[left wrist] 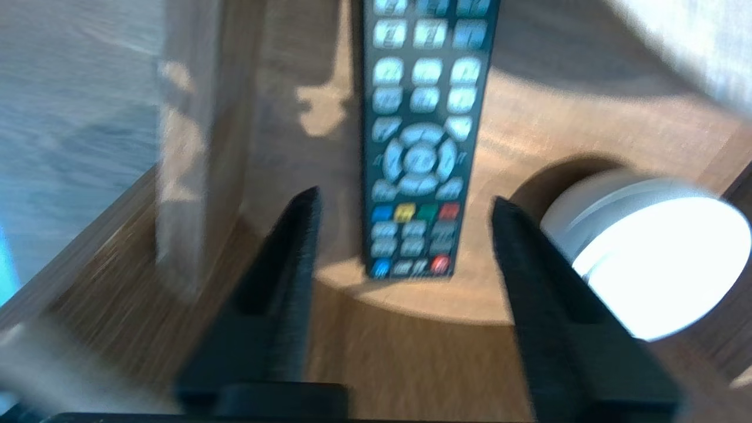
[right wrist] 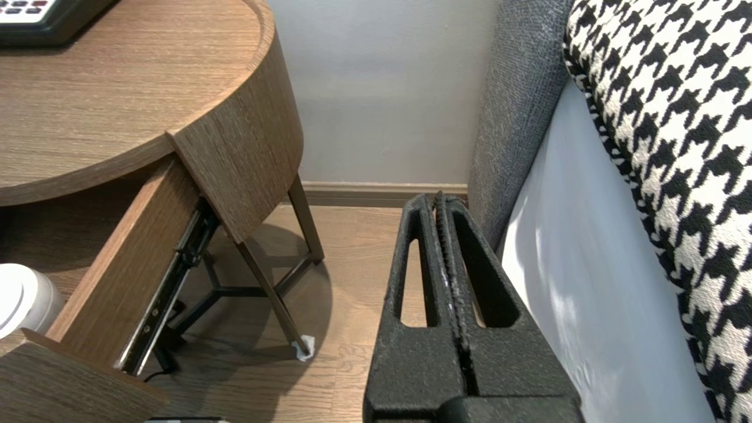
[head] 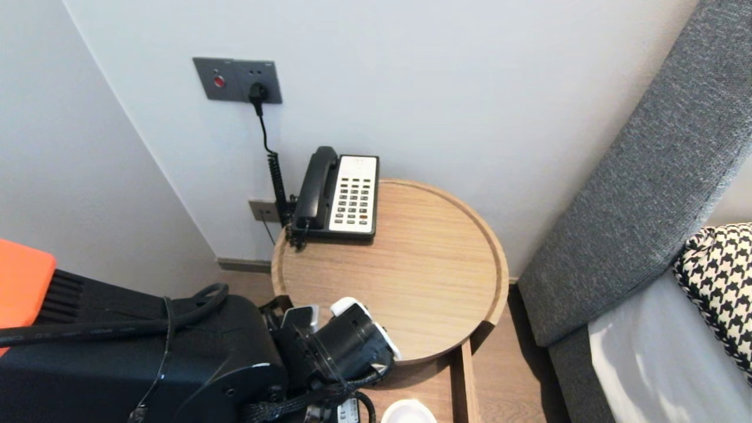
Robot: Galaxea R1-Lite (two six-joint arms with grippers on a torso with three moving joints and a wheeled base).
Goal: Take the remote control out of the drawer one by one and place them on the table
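In the head view, the left arm [head: 346,343] reached from the lower left of the frame, past the near rim of the round pale-wood worktop [head: 411,264], into the open wooden drawer [head: 464,382] below it. A black-and-white desk telephone [head: 343,194] stood at the worktop's far edge. The arm hid its own claw there.

In the left wrist view, we saw the left claw [left wrist: 405,195] with its fingers spread and holding nothing. The black remote control [left wrist: 420,147] lay flat on the drawer floor, its long axis running straight away from the claw. Its near end showed in the gap, touching neither finger. A white round container [left wrist: 652,258] sat just beside one finger, and the drawer's wall rose near the other.

In the right wrist view, the right claw [right wrist: 440,200] hung pressed shut and empty over the wooden floor [right wrist: 352,264], well apart from the drawer.
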